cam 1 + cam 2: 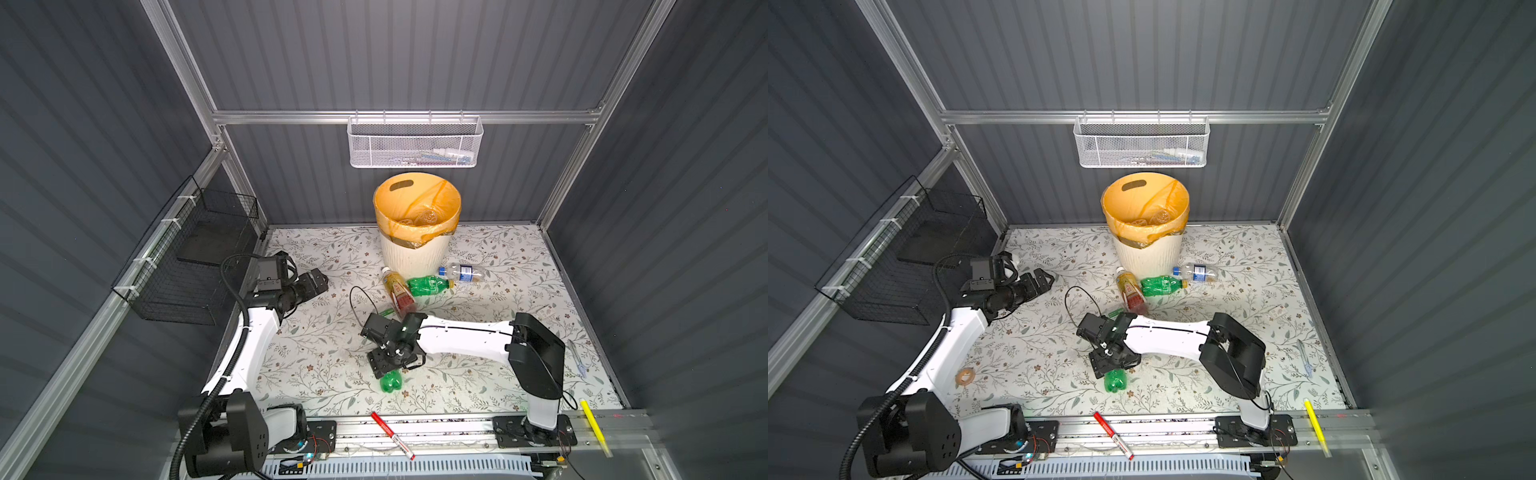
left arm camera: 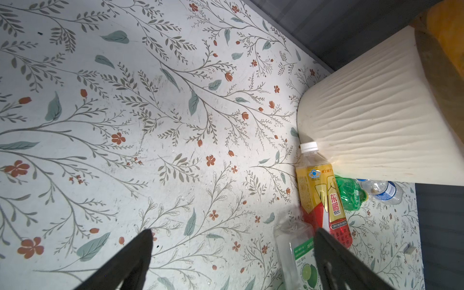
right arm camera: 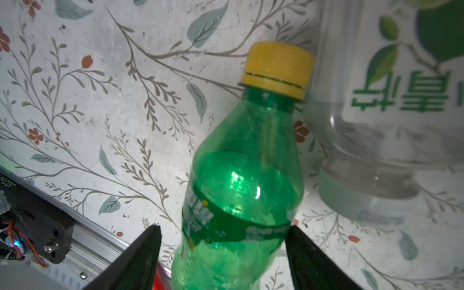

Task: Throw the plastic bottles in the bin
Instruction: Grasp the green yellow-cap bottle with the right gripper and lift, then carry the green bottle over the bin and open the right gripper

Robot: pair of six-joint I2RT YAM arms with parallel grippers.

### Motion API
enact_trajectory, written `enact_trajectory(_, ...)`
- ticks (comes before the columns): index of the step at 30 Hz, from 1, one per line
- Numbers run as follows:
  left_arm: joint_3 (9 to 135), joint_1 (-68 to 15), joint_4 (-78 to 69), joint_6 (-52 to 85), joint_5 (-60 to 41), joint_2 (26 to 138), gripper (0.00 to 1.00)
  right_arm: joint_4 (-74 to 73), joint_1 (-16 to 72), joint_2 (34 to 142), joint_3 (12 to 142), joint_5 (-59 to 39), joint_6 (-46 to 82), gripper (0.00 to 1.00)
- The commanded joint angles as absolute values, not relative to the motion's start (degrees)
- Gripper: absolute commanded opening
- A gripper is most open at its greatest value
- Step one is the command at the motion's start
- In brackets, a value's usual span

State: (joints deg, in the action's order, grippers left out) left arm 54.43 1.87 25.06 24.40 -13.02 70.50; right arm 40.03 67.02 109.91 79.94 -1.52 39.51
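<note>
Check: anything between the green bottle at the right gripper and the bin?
Yes, on the table: a clear lime-label bottle beside the green bottle, then a yellow-and-red bottle and a second green bottle at the foot of the bin. Its mouth is open.

I read 东鹏 in red, with 特饮 smaller beneath it, on the label of the yellow-and-red bottle point(image 2: 324, 198) near the far edge of the tabletop point(image 2: 125, 125). The clear bottle point(image 3: 391, 125) bears large green characters, inverted, which I cannot make out. Toward the near edge, the green bottle point(image 3: 241, 190) has pale label print too blurred to read.
</note>
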Motion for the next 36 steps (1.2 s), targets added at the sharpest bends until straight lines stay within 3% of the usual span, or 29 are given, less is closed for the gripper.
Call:
enact_trajectory(1, 53.22, 2.29, 24.26, 24.61, -14.19, 69.73, 1.00, 41.74, 67.41, 111.40, 80.86, -0.25, 39.80, 0.77)
enact_trajectory(11, 52.59, 2.31, 24.15, 24.97, -14.68, 70.19, 1.00, 42.01, 67.48, 110.60, 81.07, 1.28, 39.81, 0.60)
enact_trajectory(20, 51.28, 2.29, 23.70, 25.44, -17.16, 70.41, 1.00, 42.15, 65.81, 98.61, 79.71, 3.45, 40.71, 0.53)
enact_trajectory(28, 46.90, -2.02, 20.22, 29.13, -19.50, 70.43, 1.00, 37.91, 55.72, 83.98, 68.77, 5.27, 42.74, 0.53)
enact_trajectory(36, 43.89, -10.30, 17.82, 32.36, -16.81, 71.84, 0.99, 32.52, 40.53, 61.22, 46.23, 3.77, 50.40, 0.52)
